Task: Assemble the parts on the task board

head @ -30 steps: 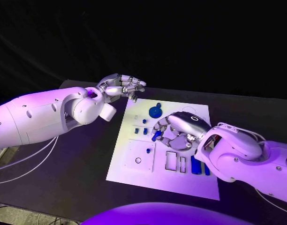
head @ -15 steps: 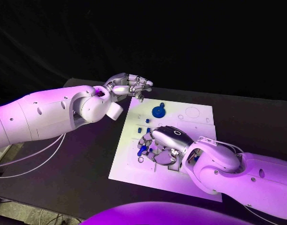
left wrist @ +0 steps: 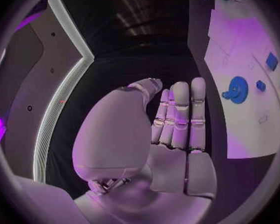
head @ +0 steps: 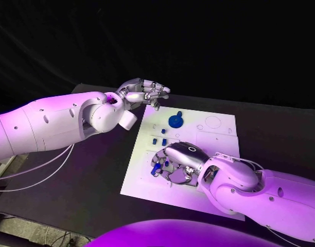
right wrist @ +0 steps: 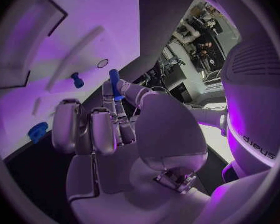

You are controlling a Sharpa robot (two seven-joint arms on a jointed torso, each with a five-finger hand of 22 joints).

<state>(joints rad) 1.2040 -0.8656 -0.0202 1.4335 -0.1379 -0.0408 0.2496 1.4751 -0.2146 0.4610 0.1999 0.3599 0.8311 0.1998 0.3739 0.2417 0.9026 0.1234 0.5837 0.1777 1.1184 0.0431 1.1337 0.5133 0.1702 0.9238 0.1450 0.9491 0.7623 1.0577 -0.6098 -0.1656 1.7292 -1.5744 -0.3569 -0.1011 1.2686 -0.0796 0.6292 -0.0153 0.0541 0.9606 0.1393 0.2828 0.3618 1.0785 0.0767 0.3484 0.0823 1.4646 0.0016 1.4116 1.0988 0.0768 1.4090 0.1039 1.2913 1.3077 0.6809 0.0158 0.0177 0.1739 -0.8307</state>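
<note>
A blue peg (right wrist: 114,82) was pinched betw. thumb and a finger of the right hand (head: 178,160), held low over the white board (head: 147,182), near its left-middle holes. Small blue parts (head: 162,140) were seen standing just beyond. A blue gear (head: 174,121) sat toward the far edge. The left hand (head: 143,92) was held above the far left corner, fingers straight and close together, nothing gripped.
</note>
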